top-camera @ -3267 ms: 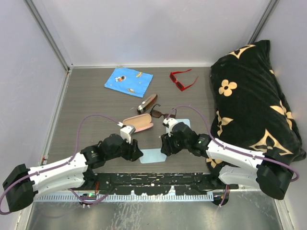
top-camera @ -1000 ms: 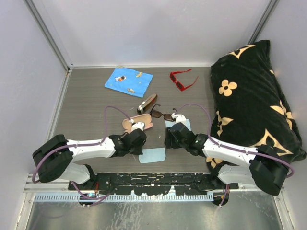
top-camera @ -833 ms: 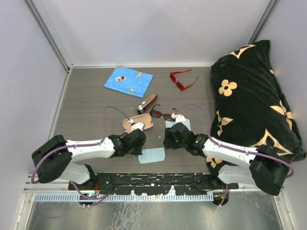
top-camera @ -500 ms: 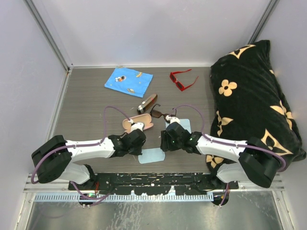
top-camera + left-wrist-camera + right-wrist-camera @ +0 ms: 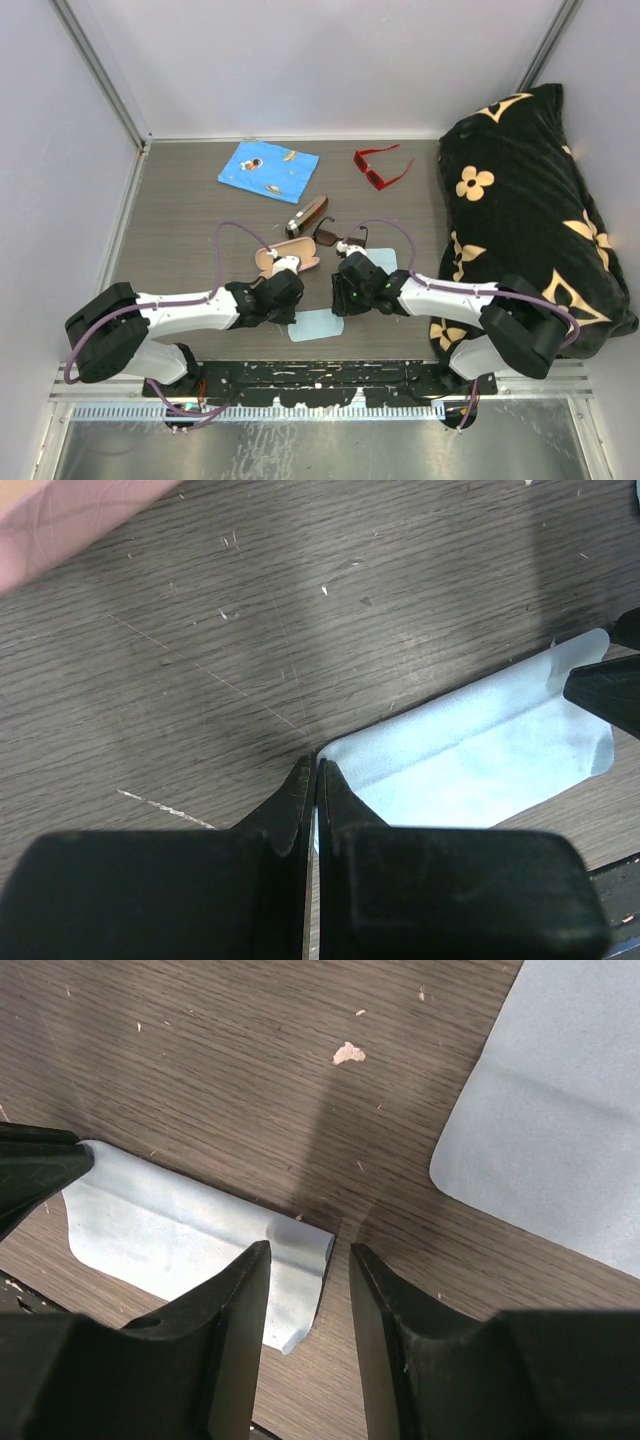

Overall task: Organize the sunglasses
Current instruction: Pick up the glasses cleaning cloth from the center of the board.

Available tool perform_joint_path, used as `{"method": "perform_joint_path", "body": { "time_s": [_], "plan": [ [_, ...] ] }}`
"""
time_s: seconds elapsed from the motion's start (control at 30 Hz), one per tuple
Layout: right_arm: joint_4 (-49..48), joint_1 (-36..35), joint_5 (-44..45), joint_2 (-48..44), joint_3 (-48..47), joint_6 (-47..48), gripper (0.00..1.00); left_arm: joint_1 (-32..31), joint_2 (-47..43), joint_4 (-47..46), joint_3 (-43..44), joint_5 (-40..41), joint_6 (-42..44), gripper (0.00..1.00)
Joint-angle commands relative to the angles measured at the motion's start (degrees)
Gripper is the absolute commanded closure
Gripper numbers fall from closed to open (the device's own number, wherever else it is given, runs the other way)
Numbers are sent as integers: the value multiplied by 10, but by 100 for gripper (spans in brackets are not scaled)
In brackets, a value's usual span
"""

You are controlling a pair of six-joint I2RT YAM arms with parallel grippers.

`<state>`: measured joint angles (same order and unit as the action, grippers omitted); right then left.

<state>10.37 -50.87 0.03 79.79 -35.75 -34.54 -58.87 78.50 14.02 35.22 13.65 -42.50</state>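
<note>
The dark brown sunglasses (image 5: 335, 237) lie mid-table beside the pink case (image 5: 285, 257). The red sunglasses (image 5: 380, 165) rest at the back, untouched. Both grippers are low at a small light blue cloth (image 5: 318, 326) near the front edge. My left gripper (image 5: 312, 765) is shut, its tips at the left corner of that cloth (image 5: 480, 760); whether it pinches the cloth I cannot tell. My right gripper (image 5: 308, 1248) is open and straddles the right corner of the cloth (image 5: 170, 1225), one finger over the cloth, the other over bare wood.
A slim brown-and-black case (image 5: 307, 215) lies behind the dark sunglasses. A patterned blue cloth (image 5: 267, 165) sits at the back left. A second pale cloth (image 5: 560, 1110) lies by the right arm. A big black flowered cushion (image 5: 530, 200) fills the right side.
My right gripper has slid left onto the cloth's right corner, and its jaws have narrowed a little. The left arm came in earlier and has held still over the last second.
</note>
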Motion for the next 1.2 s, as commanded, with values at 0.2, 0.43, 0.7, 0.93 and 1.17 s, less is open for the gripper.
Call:
{"method": "perform_joint_path", "body": {
  "time_s": [0.2, 0.43, 0.7, 0.93, 1.17],
  "plan": [
    [-1, 2, 5, 19, -27, 1, 64, -4, -19, -5, -2, -2, 10, 100],
    [2, 2, 13, 19, -25, 6, 77, -3, -20, -8, -3, -4, 10, 100],
    [-23, 2, 6, -14, -13, 34, 96, -3, -52, -20, -7, -9, 1, 100],
    [-61, 2, -6, -55, -13, 53, 99, -2, -106, 0, 1, 12, -3, 100],
    [-73, 2, 0, -73, -32, 65, 100, 1, -145, 31, 13, 41, -8, 100]
  ]
}}
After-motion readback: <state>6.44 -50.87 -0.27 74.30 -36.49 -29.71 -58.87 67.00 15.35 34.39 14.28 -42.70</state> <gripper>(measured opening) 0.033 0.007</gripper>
